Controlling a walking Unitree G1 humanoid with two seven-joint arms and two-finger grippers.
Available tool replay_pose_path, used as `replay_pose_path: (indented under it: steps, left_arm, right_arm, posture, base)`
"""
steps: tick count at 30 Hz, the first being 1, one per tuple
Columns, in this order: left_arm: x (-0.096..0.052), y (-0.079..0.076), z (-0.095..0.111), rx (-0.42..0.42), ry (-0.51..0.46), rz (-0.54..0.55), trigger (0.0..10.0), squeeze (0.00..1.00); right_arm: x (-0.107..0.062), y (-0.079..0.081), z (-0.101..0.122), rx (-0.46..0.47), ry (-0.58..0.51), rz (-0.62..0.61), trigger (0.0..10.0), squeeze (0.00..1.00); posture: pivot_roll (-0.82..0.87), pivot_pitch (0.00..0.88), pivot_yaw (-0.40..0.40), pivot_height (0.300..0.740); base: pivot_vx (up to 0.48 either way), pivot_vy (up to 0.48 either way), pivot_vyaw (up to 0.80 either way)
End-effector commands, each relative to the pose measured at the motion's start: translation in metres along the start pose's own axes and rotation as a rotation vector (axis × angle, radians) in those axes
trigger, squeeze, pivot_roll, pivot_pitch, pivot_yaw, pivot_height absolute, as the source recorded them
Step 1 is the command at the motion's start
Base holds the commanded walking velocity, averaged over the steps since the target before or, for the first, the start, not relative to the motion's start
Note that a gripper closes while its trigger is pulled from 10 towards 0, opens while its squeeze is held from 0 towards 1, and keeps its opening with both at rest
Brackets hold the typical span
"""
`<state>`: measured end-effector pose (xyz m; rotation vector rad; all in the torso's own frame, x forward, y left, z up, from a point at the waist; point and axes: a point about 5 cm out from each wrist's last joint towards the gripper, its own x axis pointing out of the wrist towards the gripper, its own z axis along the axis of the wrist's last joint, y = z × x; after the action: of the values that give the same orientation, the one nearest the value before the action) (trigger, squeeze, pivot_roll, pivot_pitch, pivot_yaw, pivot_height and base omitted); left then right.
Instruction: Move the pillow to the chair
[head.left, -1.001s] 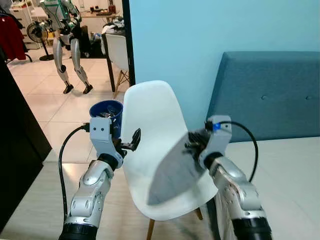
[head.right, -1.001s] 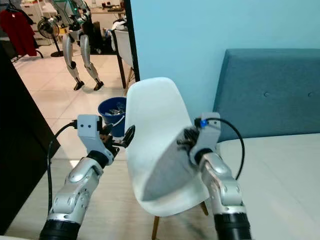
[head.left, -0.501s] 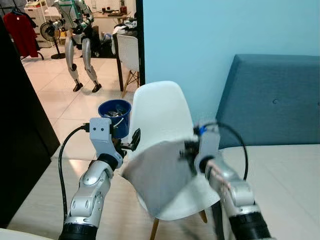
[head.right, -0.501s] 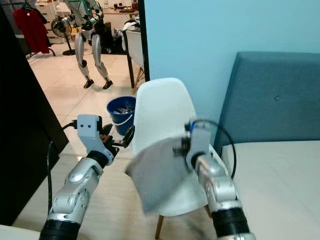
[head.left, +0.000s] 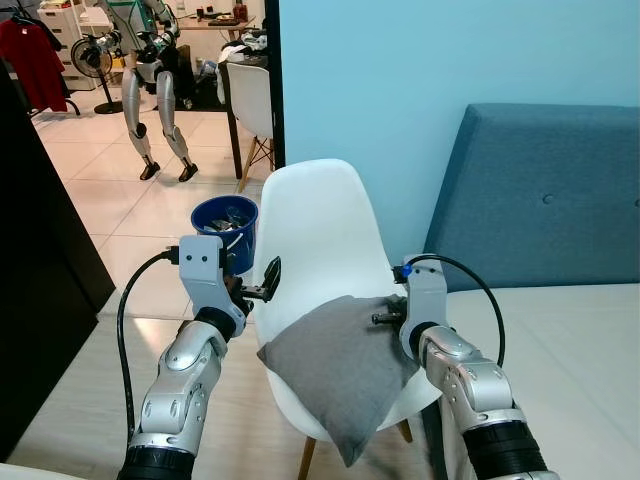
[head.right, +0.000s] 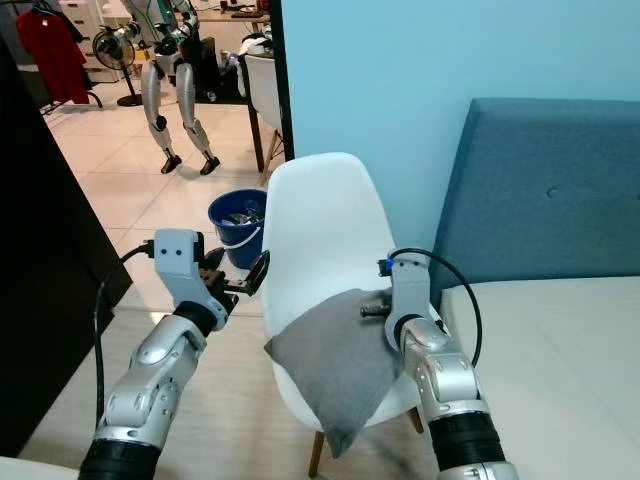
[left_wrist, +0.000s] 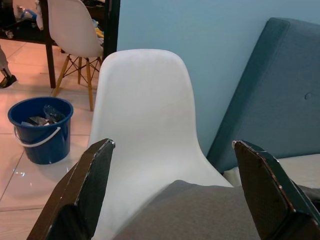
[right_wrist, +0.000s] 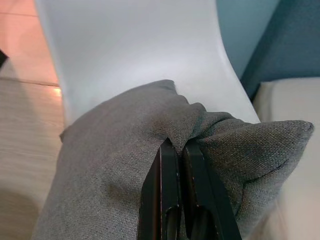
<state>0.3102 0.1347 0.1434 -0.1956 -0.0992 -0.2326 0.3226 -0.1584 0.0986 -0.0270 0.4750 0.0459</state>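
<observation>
- Blue upholstered headboard (head.left: 540, 190) stands on the right against the light blue wall (head.left: 380, 80); a pale mattress surface (head.left: 580, 350) lies in front of it.
- White chair (head.left: 315, 240) stands centre, between the mattress and the tiled floor (head.left: 90, 220), its back toward the wall.
- Grey pillow (head.left: 340, 365) lies on the chair seat, one corner hanging past the near edge of the seat.
- Another humanoid robot (head.left: 150, 80) stands far left, near a second white chair (head.left: 248, 100) at a dark table.
- Blue bucket (head.left: 225, 225) sits on the floor just left of the chair, behind it.
- Right gripper (head.left: 385, 318) is at the pillow's right corner. Head views show only the wrist and cable there; the right wrist view shows the black fingers (right_wrist: 167, 200) clenched on a bunched fold of the grey fabric (right_wrist: 125, 160).
- Left gripper (head.left: 265, 283) hovers at the chair's left edge, apart from the pillow. In the left wrist view its fingers (left_wrist: 85, 185) are spread wide with nothing between them, framing the chair back (left_wrist: 145, 110); the bucket (left_wrist: 40, 127) shows beyond.
</observation>
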Motion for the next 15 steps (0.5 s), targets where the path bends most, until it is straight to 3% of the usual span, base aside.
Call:
replay_pose_path:
  steps: [1,15]
  left_arm:
    - [-0.0009,0.0028,-0.0038,0.003,0.022,0.008,10.0,0.0]
    - [-0.0008,0.0007,-0.003,0.026,0.026,-0.018,10.0,0.0]
  right_arm:
    - [0.0007,-0.0026,0.0086,0.003,-0.022,-0.017,10.0,0.0]
    - [0.0017,-0.0026,0.0145,0.031,-0.066,-0.035,10.0,0.0]
  posture:
    - [-0.09,0.0,-0.007,0.7]
    - [-0.09,0.0,-0.006,0.685]
  base:
    - [0.0,0.0,0.0]
    - [0.0,0.0,0.0]
